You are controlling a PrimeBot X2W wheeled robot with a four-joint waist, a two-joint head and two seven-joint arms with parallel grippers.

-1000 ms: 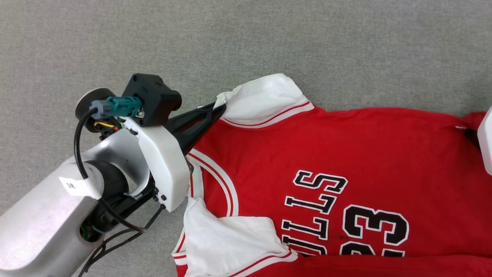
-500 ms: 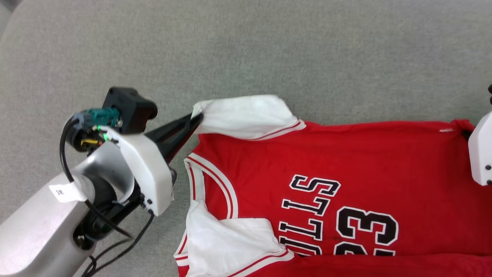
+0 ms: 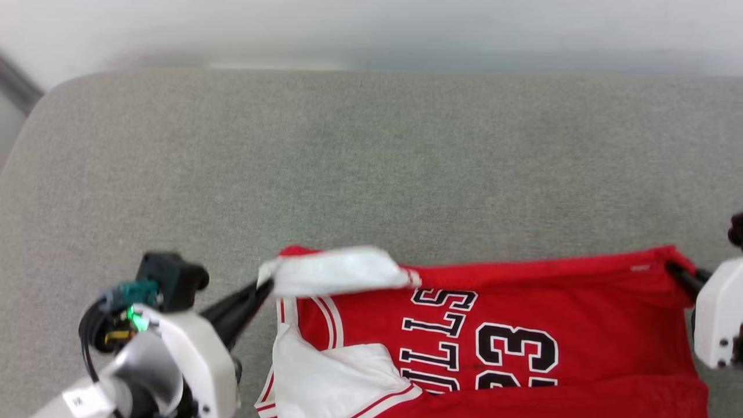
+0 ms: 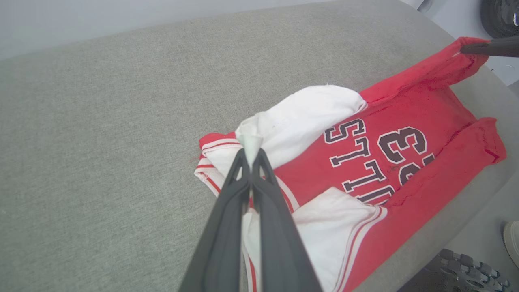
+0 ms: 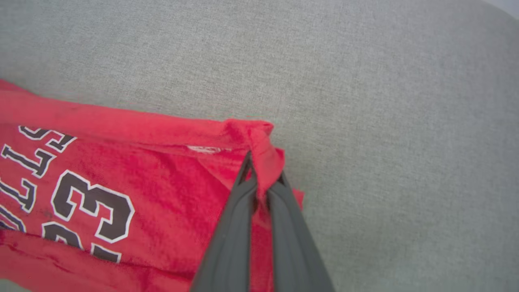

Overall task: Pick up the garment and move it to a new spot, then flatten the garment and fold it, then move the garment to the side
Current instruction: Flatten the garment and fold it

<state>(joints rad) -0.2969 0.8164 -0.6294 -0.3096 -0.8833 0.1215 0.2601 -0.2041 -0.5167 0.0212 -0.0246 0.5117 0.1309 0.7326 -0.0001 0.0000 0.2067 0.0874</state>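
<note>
Jersey (image 3: 609,325) lay on grey pad (image 3: 371,174), print up, "23" showing; left gripper (image 3: 262,285) clamped on white sleeve (image 3: 336,271) tip; right gripper (image 3: 673,270) pinched red hem corner; far edge seemingly raised between those 2 grips, head view blurry.

Head cam high, top-down; L/R wrist cams close, oblique; shared: garment (image 3: 609,325).

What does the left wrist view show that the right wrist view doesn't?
Left wrist, not right wrist: the left end effector shut on a white sleeve, and the other sleeve. Right wrist, not left wrist: a small white label near the hem. Both: the red jersey with its "23", the right end effector shut on its hem corner, and the grey cushion.
</note>
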